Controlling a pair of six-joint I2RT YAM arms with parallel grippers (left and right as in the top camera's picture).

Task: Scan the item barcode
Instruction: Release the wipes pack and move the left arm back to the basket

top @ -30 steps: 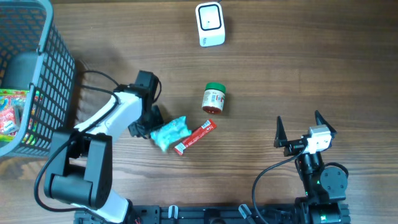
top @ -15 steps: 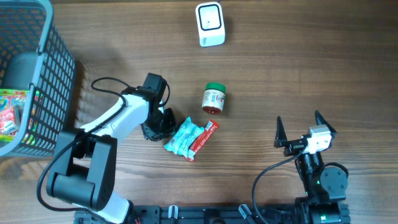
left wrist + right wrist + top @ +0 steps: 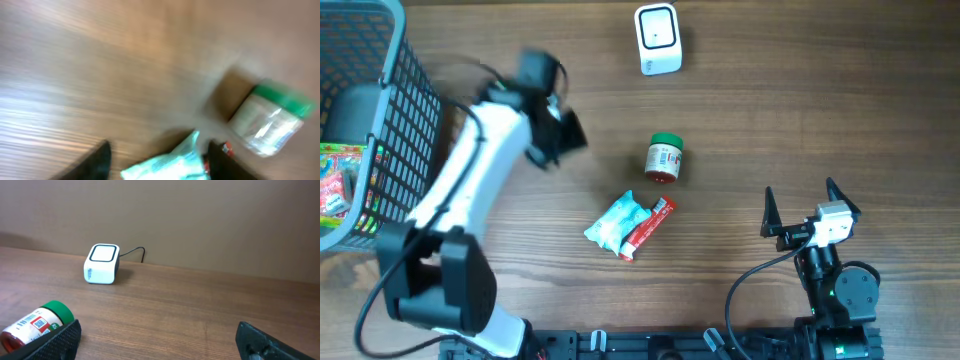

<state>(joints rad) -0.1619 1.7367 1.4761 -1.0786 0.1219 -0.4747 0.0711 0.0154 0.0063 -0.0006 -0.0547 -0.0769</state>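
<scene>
Left gripper [image 3: 557, 143] hangs blurred, fingers apart and empty, well away from the teal packet [image 3: 610, 222]. That packet lies flat on the table, touching a red sachet [image 3: 648, 221], near the green-lidded jar [image 3: 664, 158]. You should expect it to be light, soft and crinkly, so pinch a sealed end. Right gripper [image 3: 800, 195] stands wide open.

packet [image 3: 165, 169]: blurred, cropped below | basket [image 3: 415, 130]: cropped at left
</scene>
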